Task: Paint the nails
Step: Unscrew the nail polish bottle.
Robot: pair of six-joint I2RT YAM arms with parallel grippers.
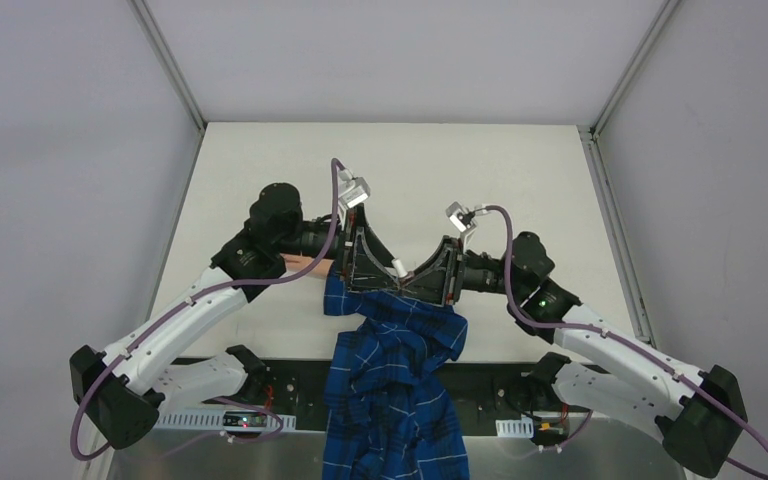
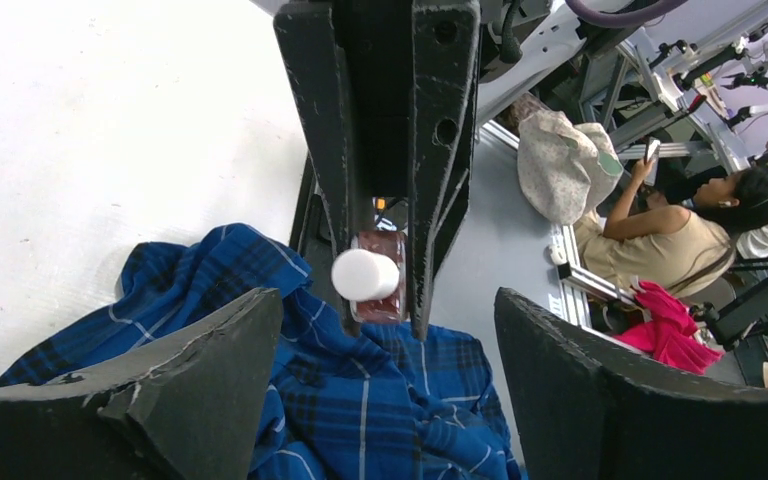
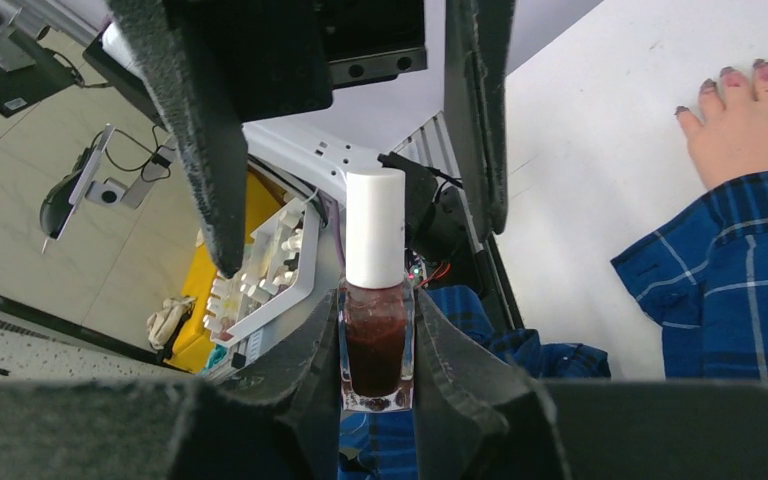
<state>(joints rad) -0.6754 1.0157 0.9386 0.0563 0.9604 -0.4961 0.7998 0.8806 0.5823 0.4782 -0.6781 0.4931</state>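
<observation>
Desk point(image 1: 260, 170) fills middle of top view. Blue plaid sleeve point(image 1: 390, 380) runs from bottom centre up to where arms meet. Right pincer point(image 3: 377, 320) clamped tight on bottle point(image 3: 375, 355), bottom centre of its own view, keeping it steady for partner. Left pincer point(image 2: 385, 305) wide open, straddling white cap point(image 3: 375, 225), gaps either side: likely lined up to grip and unscrew. Hand point(image 3: 750, 125) flat on desk, upper right in right pincer's view. Nails point(image 3: 730, 72) dark reddish, at top edge, well apart from both pincers.
</observation>
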